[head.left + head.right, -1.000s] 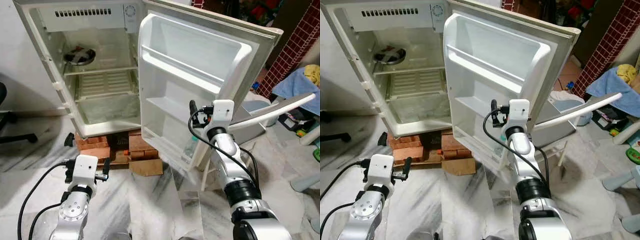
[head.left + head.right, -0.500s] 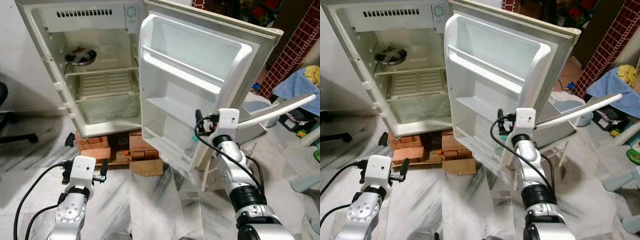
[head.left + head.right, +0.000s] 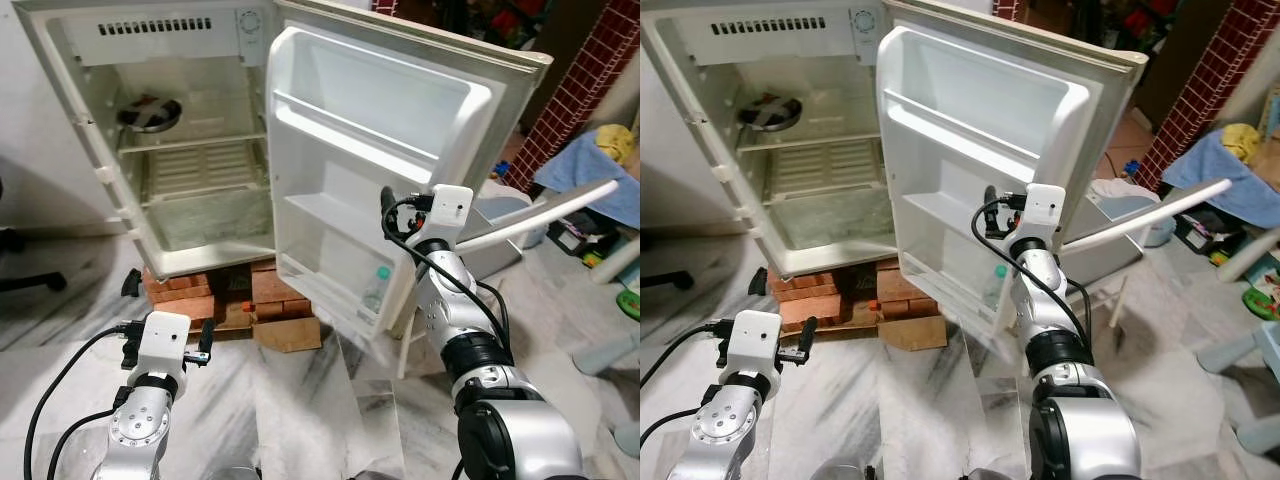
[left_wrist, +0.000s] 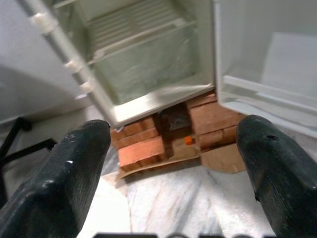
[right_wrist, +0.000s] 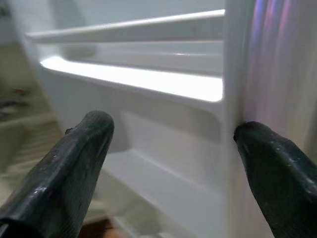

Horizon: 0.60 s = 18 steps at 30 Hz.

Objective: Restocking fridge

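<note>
The small white fridge (image 3: pixel 200 215) stands open on bricks, its door (image 3: pixel 380 100) swung wide toward me. A clear bottle with a green cap (image 3: pixel 374 291) stands in the lowest door shelf. A metal pan (image 3: pixel 150 112) sits on the fridge's top shelf. My right gripper (image 3: pixel 388 208) is raised at the door's free edge, level with the middle door shelf; in the right wrist view it is open (image 5: pixel 168 148) and holds nothing. My left gripper (image 3: pixel 167 336) hangs low over the floor in front of the fridge, open (image 4: pixel 168 163) and holding nothing.
Red bricks (image 3: pixel 200 295) and a piece of cardboard (image 3: pixel 290 335) lie under the fridge. A chair base (image 3: pixel 20 280) is at the left. A white board on legs (image 3: pixel 540 215), a blue cloth (image 3: pixel 590 165) and a tiled column (image 3: pixel 580 70) crowd the right.
My right gripper dipped toward the lower door shelf, then rose back to the middle shelf. The left arm has barely moved. The view has shifted slightly.
</note>
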### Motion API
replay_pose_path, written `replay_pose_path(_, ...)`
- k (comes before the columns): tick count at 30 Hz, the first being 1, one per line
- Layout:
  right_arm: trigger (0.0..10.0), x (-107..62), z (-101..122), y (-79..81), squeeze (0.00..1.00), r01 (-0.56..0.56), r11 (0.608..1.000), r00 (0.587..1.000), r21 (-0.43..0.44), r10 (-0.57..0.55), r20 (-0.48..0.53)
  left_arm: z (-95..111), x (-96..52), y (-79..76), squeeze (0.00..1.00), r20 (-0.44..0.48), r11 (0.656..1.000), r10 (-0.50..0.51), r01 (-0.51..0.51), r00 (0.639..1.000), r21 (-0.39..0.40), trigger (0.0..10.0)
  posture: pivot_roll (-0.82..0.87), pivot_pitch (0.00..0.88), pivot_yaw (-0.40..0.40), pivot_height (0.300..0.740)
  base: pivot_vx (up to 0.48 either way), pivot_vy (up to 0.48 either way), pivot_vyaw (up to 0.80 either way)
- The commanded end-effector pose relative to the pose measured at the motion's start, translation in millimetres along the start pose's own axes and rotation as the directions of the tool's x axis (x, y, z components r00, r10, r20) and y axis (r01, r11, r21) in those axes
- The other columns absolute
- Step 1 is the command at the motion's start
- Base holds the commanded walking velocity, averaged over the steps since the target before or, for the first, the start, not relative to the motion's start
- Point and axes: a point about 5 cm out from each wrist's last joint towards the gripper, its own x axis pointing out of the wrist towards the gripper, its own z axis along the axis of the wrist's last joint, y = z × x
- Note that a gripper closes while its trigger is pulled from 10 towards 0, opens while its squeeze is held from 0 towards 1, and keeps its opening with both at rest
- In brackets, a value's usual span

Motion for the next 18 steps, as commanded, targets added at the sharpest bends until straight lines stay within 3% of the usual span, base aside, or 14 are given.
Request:
replay_pose_path(1, 10.0, 7.7, 17.1, 52.9, 0.0, -0.368, 0.927, 0.93, 0.072, 0.365, 0.045, 1.5, -2.0, 0.3, 0.0, 0.002, 1.0, -0.001, 0.001, 1.0, 0.007, 10.0, 0.24, 0.007, -0.067, 0.74, 0.0, 0.0, 0.0)
replay_pose_path(3, 10.0, -13.4, 14.6, 68.2, 0.0, -0.581, 0.795, 0.81, 0.171, 0.587, 0.024, 0.6, -2.9, 2.5, 0.0, 0.0, 1.0, 0.007, -0.007, 1.0, 0.006, 10.0, 0.23, 0.005, -0.07, 0.74, 0.0, 0.0, 0.0)
replay_pose_path(5, 10.0, -42.2, 11.5, 72.8, 0.0, -0.704, 0.67, 0.688, 0.233, 0.726, -0.007, -0.9, -3.7, 3.7, 0.0, -0.005, 1.0, 0.011, -0.011, 1.0, 0.006, 10.0, 0.23, 0.005, -0.071, 0.74, 0.0, 0.0, 0.0)
replay_pose_path(6, 10.0, -42.2, 11.5, 72.8, 0.0, -0.704, 0.67, 0.688, 0.233, 0.726, -0.007, -0.9, -3.7, 3.7, 0.0, -0.005, 1.0, 0.011, -0.011, 1.0, 0.006, 10.0, 0.23, 0.005, -0.071, 0.74, 0.0, 0.0, 0.0)
replay_pose_path(7, 10.0, -68.4, 3.8, 68.2, 0.0, -0.747, 0.605, 0.614, 0.277, 0.787, -0.061, -2.4, -4.6, 3.9, 0.0, -0.008, 1.0, 0.012, -0.012, 1.0, 0.006, 10.0, 0.22, 0.004, -0.071, 0.74, 0.0, 0.0, 0.0)
replay_pose_path(8, 10.0, -83.5, -3.7, 61.8, 0.0, -0.751, 0.588, 0.585, 0.3, 0.803, -0.11, -3.1, -4.9, 3.5, 0.0, -0.01, 1.0, 0.01, -0.01, 1.0, 0.006, 10.0, 0.21, 0.003, -0.07, 0.74, 0.0, 0.0, 0.0)
replay_pose_path(10, 10.0, -111.1, -25.8, 41.8, 0.0, -0.737, 0.608, 0.555, 0.294, 0.794, -0.25, -4.3, -4.9, 1.8, 0.0, -0.015, 1.0, 0.004, -0.004, 1.0, 0.006, 10.0, 0.2, 0.002, -0.065, 0.74, 0.0, 0.0, 0.0)
replay_pose_path(11, 10.0, -121.3, -42.4, 23.3, 0.0, -0.708, 0.667, 0.578, 0.232, 0.736, -0.352, -4.7, -4.3, 0.3, 0.0, -0.017, 1.0, -0.004, 0.004, 1.0, 0.007, 10.0, 0.19, 0.001, -0.06, 0.74, 0.0, 0.0, 0.0)
replay_pose_path(12, 10.0, -121.3, -42.4, 23.3, 0.0, -0.708, 0.667, 0.578, 0.232, 0.736, -0.352, -4.7, -4.3, 0.3, 0.0, -0.017, 1.0, -0.004, 0.004, 1.0, 0.007, 10.0, 0.19, 0.001, -0.06, 0.74, 0.0, 0.0, 0.0)
replay_pose_path(13, 10.0, -128.3, -55.3, 6.0, 0.0, -0.67, 0.725, 0.604, 0.159, 0.657, -0.451, -4.9, -3.7, -1.0, 0.0, -0.018, 1.0, -0.013, 0.013, 1.0, 0.009, 10.0, 0.19, 0.0, -0.055, 0.74, 0.0, 0.0, 0.0)
replay_pose_path(14, 10.0, -130.4, -71.5, -26.9, 0.0, -0.548, 0.836, 0.689, -0.017, 0.44, -0.576, -4.7, -2.1, -2.6, 0.0, -0.019, 1.0, -0.025, 0.025, 1.0, 0.013, 10.0, 0.18, 0.0, -0.049, 0.74, 0.0, 0.0, 0.0)
replay_pose_path(15, 10.0, -130.4, -71.5, -26.9, 0.0, -0.548, 0.836, 0.689, -0.017, 0.44, -0.576, -4.7, -2.1, -2.6, 0.0, -0.019, 1.0, -0.025, 0.025, 1.0, 0.013, 10.0, 0.18, 0.0, -0.049, 0.74, 0.0, 0.0, 0.0)
replay_pose_path(17, 10.0, -127.6, -71.9, -47.7, 0.0, -0.43, 0.888, 0.75, -0.161, 0.253, -0.611, -4.0, -0.4, -2.6, 0.0, -0.017, 0.999, -0.031, 0.031, 0.999, 0.015, 10.0, 0.18, 0.0, -0.046, 0.74, 0.0, 0.0, 0.0)
replay_pose_path(18, 10.0, -127.6, -71.9, -47.7, 0.0, -0.43, 0.888, 0.75, -0.161, 0.253, -0.611, -4.0, -0.4, -2.6, 0.0, -0.017, 0.999, -0.031, 0.031, 0.999, 0.015, 10.0, 0.18, 0.0, -0.046, 0.74, 0.0, 0.0, 0.0)
